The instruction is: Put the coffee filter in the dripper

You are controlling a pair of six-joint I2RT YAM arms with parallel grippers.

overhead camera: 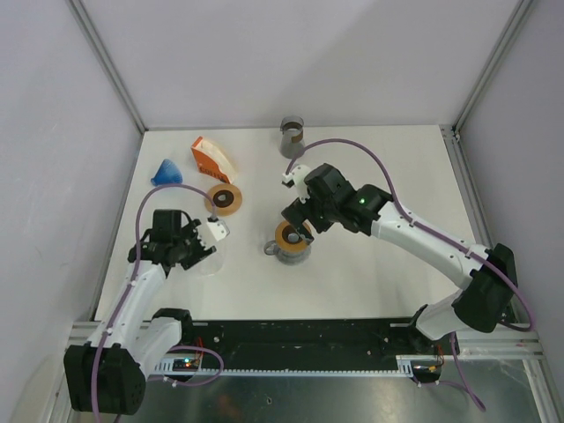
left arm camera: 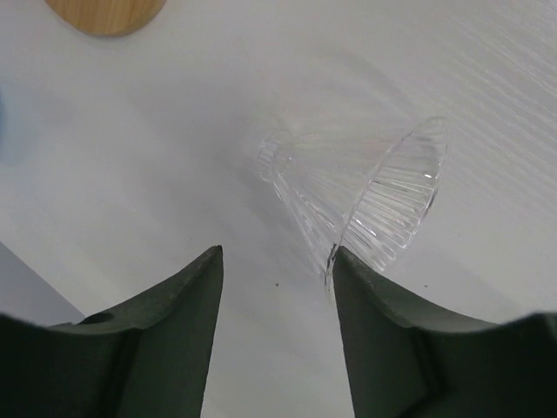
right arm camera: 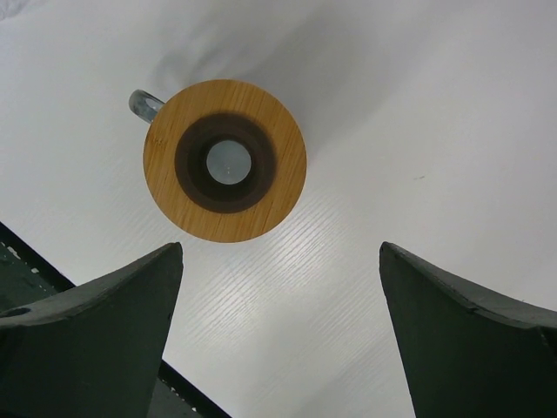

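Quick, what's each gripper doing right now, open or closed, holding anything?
Left gripper: open, empty, glass dripper close by one finger.
Right gripper: open, empty, over the wooden ring.

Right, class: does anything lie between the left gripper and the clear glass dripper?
Nothing visible does. The left gripper is open, and the glass dripper lies on its side just ahead of it, with a wooden ring close by.
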